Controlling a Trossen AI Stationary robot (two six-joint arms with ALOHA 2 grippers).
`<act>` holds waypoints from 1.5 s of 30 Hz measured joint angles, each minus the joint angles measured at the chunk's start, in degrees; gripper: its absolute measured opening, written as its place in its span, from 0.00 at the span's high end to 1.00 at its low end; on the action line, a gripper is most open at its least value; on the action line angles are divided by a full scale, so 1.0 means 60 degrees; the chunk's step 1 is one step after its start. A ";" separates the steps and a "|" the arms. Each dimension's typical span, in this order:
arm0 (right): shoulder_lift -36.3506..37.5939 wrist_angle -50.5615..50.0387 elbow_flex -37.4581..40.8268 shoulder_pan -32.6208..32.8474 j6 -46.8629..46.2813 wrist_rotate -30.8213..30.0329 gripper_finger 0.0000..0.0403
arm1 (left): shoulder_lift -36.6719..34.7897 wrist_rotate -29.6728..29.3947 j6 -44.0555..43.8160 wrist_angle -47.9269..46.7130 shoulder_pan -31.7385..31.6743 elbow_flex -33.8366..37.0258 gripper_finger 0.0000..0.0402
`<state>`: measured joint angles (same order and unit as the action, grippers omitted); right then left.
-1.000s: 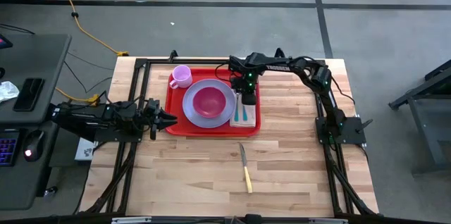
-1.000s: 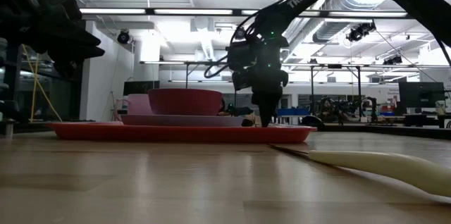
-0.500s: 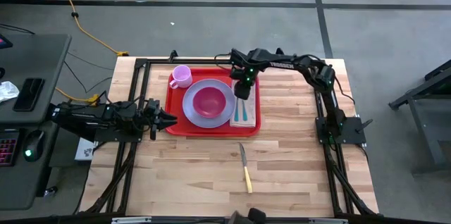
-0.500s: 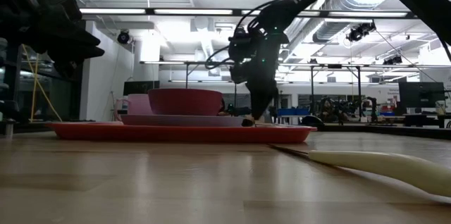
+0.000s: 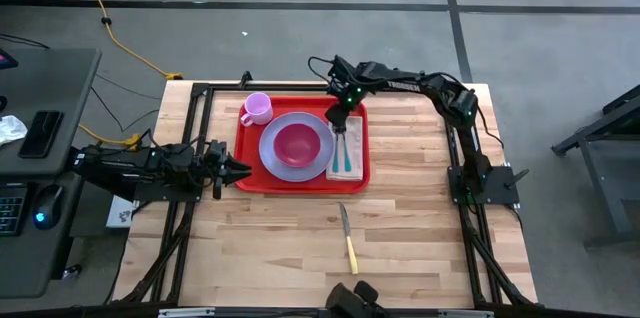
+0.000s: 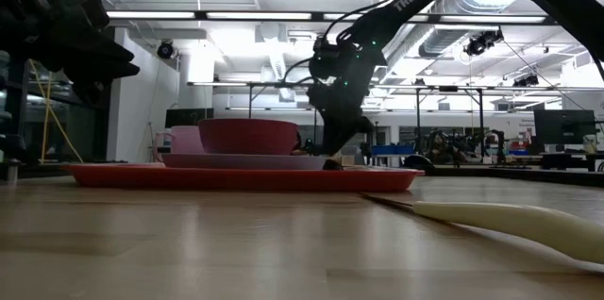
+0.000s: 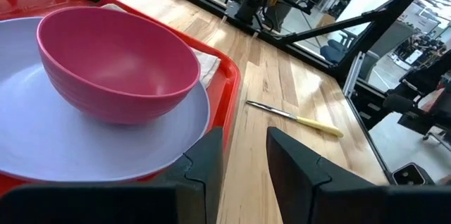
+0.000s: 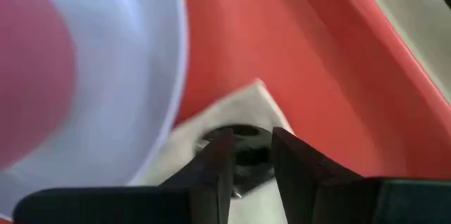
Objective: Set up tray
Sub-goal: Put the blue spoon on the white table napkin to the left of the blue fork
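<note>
Tray: red, on the table's far half, carrying lavender plate, pink bowl, pink cup and napkin.
Right gripper: over the napkin's far end, fingers slightly parted; the arm has swung toward the tray's far edge since a second ago.
Left gripper: waiting beside the tray's left edge, fingers apart, unchanged.
Knife: on bare wood, where it was.

Even, bright light is cast from above in the high view, and only short, soft shadows are thrown on the pale wooden desk. In the low view, glare is given off by the white ceiling strip lights, so the arms are reduced to dark silhouettes. The nearest desk surface there is blurred. The right wrist view is smeared and out of focus beyond the gripper fingers.
</note>
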<state>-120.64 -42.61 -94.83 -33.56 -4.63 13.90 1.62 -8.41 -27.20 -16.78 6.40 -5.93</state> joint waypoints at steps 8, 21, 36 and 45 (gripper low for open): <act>0.0000 -0.0978 0.0000 -0.0048 -0.0003 -0.0304 0.81 | -0.0001 -0.0195 0.0000 0.0014 0.0002 0.0000 0.65; 0.0000 -0.1090 0.0004 -0.0031 0.0017 -0.0595 0.81 | 0.0002 -0.0224 -0.0076 0.0047 -0.0001 0.0004 0.65; 0.0000 -0.0967 0.0004 -0.0026 0.0278 -0.0651 0.81 | 0.0002 -0.0228 -0.0510 0.0055 -0.0001 0.0004 0.65; 0.0000 -0.0889 0.0011 -0.0026 0.0354 -0.0500 0.81 | 0.0002 -0.0268 -0.0689 0.0062 0.0002 0.0004 0.65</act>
<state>-120.64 -47.94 -94.76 -33.71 -2.51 10.90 1.63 -10.02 -31.33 -16.40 6.41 -5.91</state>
